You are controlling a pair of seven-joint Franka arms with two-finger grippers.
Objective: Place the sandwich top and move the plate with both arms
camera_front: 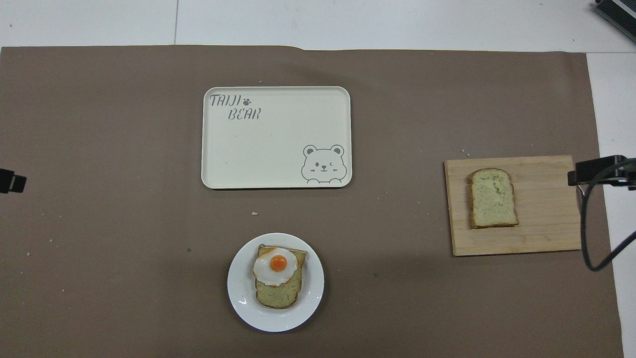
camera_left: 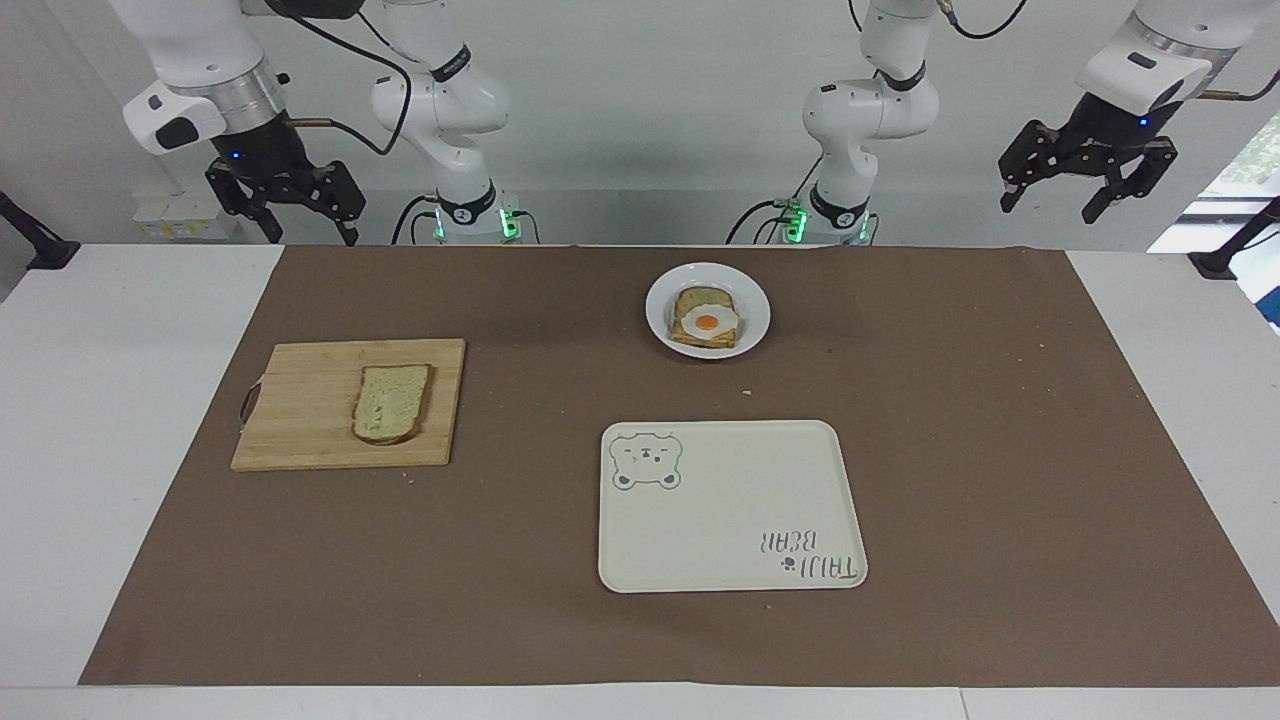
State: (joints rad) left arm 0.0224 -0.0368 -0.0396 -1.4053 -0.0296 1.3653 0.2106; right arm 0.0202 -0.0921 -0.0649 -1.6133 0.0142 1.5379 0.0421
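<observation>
Looking across your table, operator, both grippers hang high with fingers spread apart and nothing in them: the right gripper (camera_left: 290, 205) over the table's edge at the right arm's end, the left gripper (camera_left: 1090, 180) over the left arm's end, both waiting. Your sandwich top, the plain speckled bread slice with brown crust (camera_left: 392, 403), lies flat on the pale wooden cutting board (camera_left: 300, 410) toward the right arm's end, well apart from the small round white plate (camera_left: 752, 300), which sits close to the robots and carries the second slice topped with a fried egg (camera_left: 710, 321). Nothing is started yet, I judge. Watch the pick: soft bread lying flat could tear or fold if you pinch it hard, and dropping it off-centre could push the slippery egg sideways. Then the plate's low rim gives little to hold, so uneven lifting by the two arms could tip the whole stack. The cream rectangular tray with a bear drawing (camera_left: 730, 510) lies farther from the robots. Count: two arms, two bread slices, one egg, one plate, one board, one tray.
</observation>
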